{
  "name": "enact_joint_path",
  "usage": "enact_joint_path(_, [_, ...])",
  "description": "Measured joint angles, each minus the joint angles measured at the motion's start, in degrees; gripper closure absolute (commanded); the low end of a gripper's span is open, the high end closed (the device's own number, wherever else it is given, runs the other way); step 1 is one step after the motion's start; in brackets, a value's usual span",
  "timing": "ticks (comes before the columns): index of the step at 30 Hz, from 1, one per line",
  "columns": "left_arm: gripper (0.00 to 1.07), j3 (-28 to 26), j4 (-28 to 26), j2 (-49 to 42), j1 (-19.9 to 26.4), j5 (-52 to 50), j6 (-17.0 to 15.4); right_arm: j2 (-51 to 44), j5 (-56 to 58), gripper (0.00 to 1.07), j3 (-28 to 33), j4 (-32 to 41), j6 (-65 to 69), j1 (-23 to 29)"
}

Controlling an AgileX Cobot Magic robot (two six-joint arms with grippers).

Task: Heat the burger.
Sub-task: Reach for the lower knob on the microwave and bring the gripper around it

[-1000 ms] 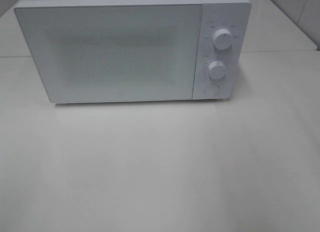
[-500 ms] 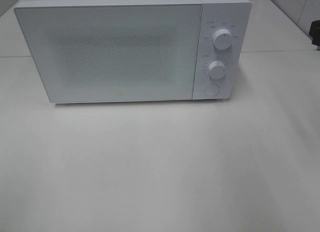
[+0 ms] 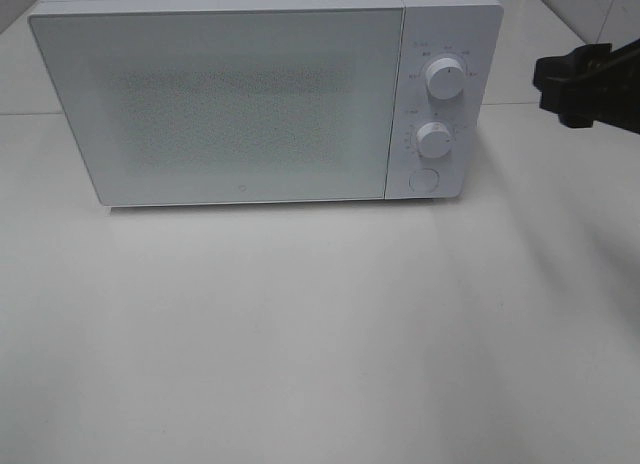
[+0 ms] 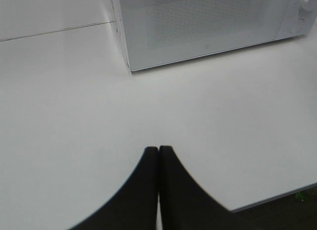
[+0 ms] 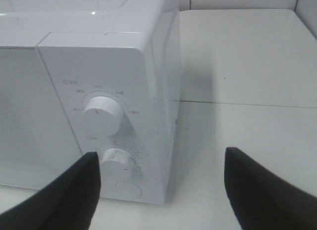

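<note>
The microwave [image 3: 240, 104] is the only container on the white desk [image 3: 320, 334]. Its door [image 3: 220, 109] is shut flush against the body. The door panel is pale and speckled and shows nothing of the inside. I cannot see the burger in any view. Whether it sits behind that door, I cannot tell.

The right arm [image 3: 590, 84] reaches in from the side of the microwave that carries the controls. The right jaws are spread wide and hold nothing, with bare gap between the two black fingers [image 5: 64, 195]. They are apart from the microwave, off its control end, and nothing touches them. Ahead of them, seen through the gap, stands the front corner of the control panel. The upper dial [image 5: 101, 113] is ahead of one finger, and the lower dial [image 5: 118, 163] is just beside that finger's tip. The round button [image 5: 126, 189] lies under the lower dial. The other finger has only bare desk in front of it.

The left jaws are pressed together, their fingertips [image 4: 148, 158] meeting along a thin line, and pinch nothing. They hang low over the desk. The microwave stands well ahead of them across open desk, its hinge-side front corner the nearest part. The desk's near edge shows beside them.
</note>
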Motion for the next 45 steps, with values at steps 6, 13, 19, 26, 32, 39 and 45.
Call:
enact_joint_path(6, [1.06,0.0,-0.3,0.0,0.0,0.0,0.3,2.8,-2.5,0.4,0.0,4.1,0.0,4.7])
enact_joint_path(13, [1.06,0.0,-0.3,0.0,0.0,0.0,0.3,8.3,-9.3,0.4,0.0,9.5,-1.9,11.4])
enact_joint_path(19, [1.06,0.0,-0.3,0.0,0.0,0.0,0.3,16.0,-13.9,0.4,-1.0,16.7,-9.9,16.0])
enact_joint_path(26, [1.06,0.0,-0.3,0.0,0.0,0.0,0.3,22.9,-16.7,0.4,-3.9,23.7,-15.7,18.4])
enact_joint_path(32, [1.06,0.0,-0.3,0.0,0.0,0.0,0.3,28.9,-18.7,0.4,-7.3,27.9,-19.6,20.7])
enact_joint_path(39, [1.06,0.0,-0.3,0.0,0.0,0.0,0.3,32.0,-23.8,0.4,-7.8,30.1,-20.1,20.7])
enact_joint_path(45, [1.06,0.0,-0.3,0.0,0.0,0.0,0.3,33.9,-28.5,0.4,-7.9,30.1,-20.1,20.7])
